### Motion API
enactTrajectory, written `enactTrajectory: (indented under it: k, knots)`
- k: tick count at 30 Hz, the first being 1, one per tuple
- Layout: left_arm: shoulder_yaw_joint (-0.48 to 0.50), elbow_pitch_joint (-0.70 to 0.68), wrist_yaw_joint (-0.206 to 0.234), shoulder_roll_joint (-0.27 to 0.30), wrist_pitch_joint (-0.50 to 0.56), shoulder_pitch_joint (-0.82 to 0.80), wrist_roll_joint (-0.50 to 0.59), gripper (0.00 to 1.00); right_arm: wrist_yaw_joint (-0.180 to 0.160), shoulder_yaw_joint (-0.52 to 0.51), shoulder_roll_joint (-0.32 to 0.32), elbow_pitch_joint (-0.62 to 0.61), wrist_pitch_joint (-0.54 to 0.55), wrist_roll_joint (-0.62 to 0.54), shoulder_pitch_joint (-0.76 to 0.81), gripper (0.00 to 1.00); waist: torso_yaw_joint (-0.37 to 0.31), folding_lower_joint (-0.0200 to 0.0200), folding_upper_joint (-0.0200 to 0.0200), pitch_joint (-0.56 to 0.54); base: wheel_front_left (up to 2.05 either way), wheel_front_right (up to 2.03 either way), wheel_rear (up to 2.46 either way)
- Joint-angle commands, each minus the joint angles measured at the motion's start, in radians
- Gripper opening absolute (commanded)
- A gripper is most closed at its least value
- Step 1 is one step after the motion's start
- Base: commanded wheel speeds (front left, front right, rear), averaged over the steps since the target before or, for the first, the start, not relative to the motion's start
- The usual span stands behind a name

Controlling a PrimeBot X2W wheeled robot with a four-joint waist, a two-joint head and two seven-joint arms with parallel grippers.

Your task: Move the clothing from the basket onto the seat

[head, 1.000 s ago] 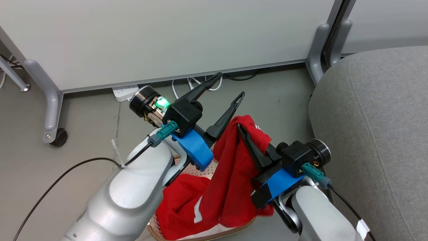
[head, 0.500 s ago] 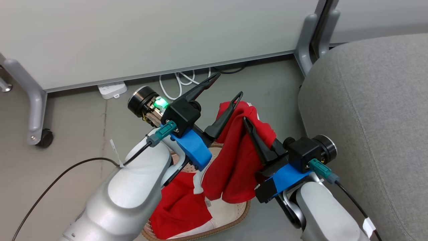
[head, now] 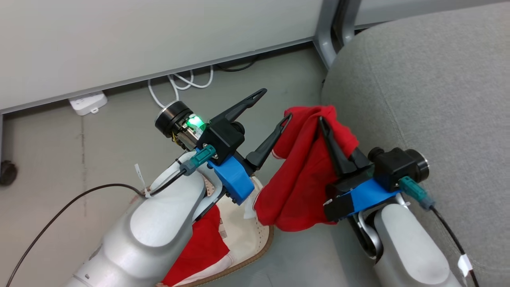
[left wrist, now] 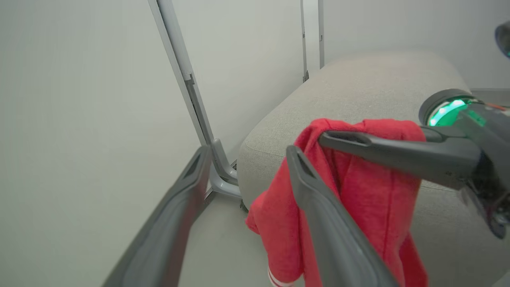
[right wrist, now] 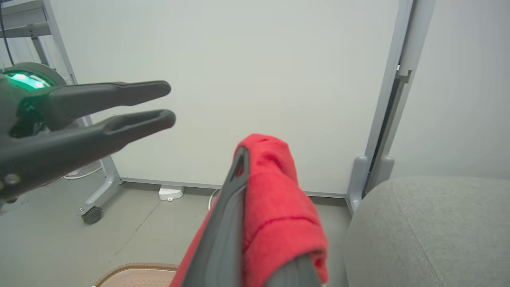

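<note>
One red garment [head: 306,171] hangs clamped in your right gripper [head: 326,129].
It is just beside the edge of the sofa [head: 430,79], over the floor [head: 99,151]; the other garment [head: 199,251] lies in the basket [head: 267,241]. Your left gripper [head: 275,105] is wide and empty, near the cloth.

Pale partition panels [head: 119,40] on grey metal legs [head: 324,32] back a grey floor [head: 79,147]; 1 white power strip [head: 87,103] and looped white cables [head: 179,81] lie at their foot.

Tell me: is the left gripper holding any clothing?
No, the left gripper is open and empty; the red garment hangs from the right gripper.
</note>
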Motion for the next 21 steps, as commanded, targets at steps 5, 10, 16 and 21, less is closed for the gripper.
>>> enactTrajectory:
  k: [5,10,16,21]
  knots:
    - [-0.03,0.0,0.0,0.004,-0.003,-0.018,-0.005,1.0,0.0,-0.062,0.001,-0.031,0.0,-0.007,0.003,0.0,-0.062,-0.0001,0.0,0.033,0.0,0.0,0.0]
    - [-0.068,0.002,0.0,0.005,-0.003,-0.027,-0.012,1.0,0.0,-0.123,0.002,-0.054,0.0,-0.01,0.019,0.0,-0.113,-0.0001,0.0,0.049,0.0,0.0,0.0]
    - [-0.103,0.003,0.0,-0.001,-0.003,-0.028,-0.024,1.0,0.0,-0.195,0.002,-0.079,0.0,-0.008,0.045,0.0,-0.174,-0.0001,0.0,0.066,0.0,0.0,0.0]
    - [-0.126,0.004,0.0,-0.001,-0.003,-0.029,-0.032,1.0,0.0,-0.248,0.003,-0.098,0.0,-0.004,0.071,0.0,-0.225,-0.0001,0.0,0.074,0.0,0.0,0.0]
